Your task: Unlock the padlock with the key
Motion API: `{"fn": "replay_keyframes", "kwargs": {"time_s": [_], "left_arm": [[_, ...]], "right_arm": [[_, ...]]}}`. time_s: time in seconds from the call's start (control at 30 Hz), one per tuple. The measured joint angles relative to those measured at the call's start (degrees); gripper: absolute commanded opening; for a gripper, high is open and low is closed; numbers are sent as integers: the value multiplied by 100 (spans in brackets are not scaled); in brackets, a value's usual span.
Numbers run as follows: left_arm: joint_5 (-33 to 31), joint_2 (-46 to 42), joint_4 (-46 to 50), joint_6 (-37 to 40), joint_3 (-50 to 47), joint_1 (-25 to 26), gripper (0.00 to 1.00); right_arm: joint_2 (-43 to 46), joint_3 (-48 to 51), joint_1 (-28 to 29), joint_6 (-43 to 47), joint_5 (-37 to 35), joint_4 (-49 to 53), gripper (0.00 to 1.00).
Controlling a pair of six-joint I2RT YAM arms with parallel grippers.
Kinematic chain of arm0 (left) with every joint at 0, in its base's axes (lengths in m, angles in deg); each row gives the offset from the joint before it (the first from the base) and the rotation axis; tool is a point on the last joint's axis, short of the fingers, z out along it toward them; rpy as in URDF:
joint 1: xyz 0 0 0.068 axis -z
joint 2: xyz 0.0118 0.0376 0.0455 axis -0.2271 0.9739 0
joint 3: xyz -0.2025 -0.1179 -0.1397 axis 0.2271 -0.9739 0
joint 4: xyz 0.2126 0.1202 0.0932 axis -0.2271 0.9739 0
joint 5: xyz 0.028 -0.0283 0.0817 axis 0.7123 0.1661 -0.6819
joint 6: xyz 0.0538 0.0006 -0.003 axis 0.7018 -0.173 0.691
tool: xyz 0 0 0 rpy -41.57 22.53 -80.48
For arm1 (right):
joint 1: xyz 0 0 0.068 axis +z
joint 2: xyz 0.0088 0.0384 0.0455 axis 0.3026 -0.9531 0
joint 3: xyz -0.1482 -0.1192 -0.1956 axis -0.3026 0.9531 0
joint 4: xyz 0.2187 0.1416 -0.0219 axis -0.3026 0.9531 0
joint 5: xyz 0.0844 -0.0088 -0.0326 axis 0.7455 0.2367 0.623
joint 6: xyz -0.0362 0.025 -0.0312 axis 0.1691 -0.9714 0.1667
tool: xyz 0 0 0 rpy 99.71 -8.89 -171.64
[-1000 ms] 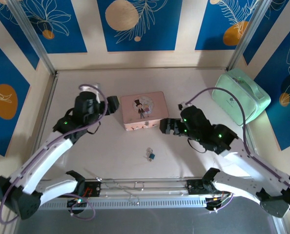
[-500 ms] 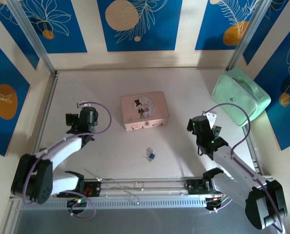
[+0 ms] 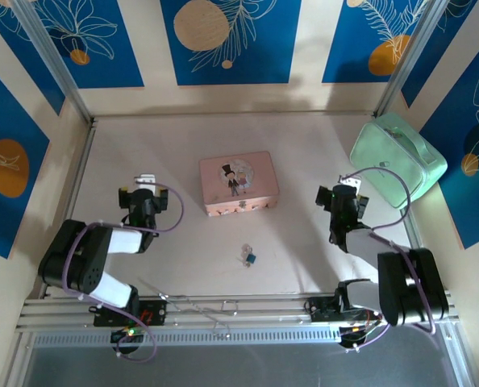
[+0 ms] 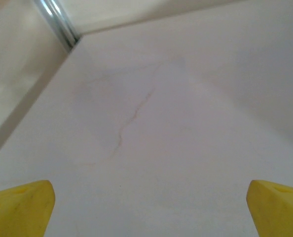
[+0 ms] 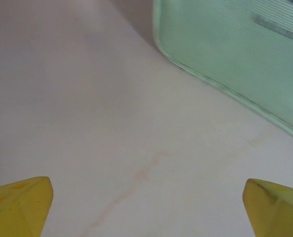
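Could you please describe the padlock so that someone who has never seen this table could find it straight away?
Start at the pink box in the middle of the table. Just in front of it, toward the near edge, the padlock lies on bare tabletop. It is the tiny blue-bodied thing with silvery metal beside it, far smaller than the box or the mint-green case.

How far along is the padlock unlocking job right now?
Done: cannot tell; the padlock and key lie close together on the table, too small to see whether it is unlocked. In hand: nothing; the left gripper and right gripper are open and empty. Left: possibly the whole unlocking.
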Motion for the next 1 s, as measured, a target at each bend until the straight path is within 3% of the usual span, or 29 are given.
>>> {"fn": "replay_keyframes", "kwargs": {"time_s": [0.13, 0.3, 1.0], "left_arm": [[461, 70, -343, -4, -9, -221, 99], [833, 330, -599, -33, 15, -393, 99], [1128, 339, -730, -31, 13, -413, 99]], "right_arm": [[-1207, -125, -326, 203, 1169, -1362, 99], [-1556, -184, -494, 267, 1838, -1648, 99], [-1534, -195, -428, 328, 2006, -1902, 99]]}}
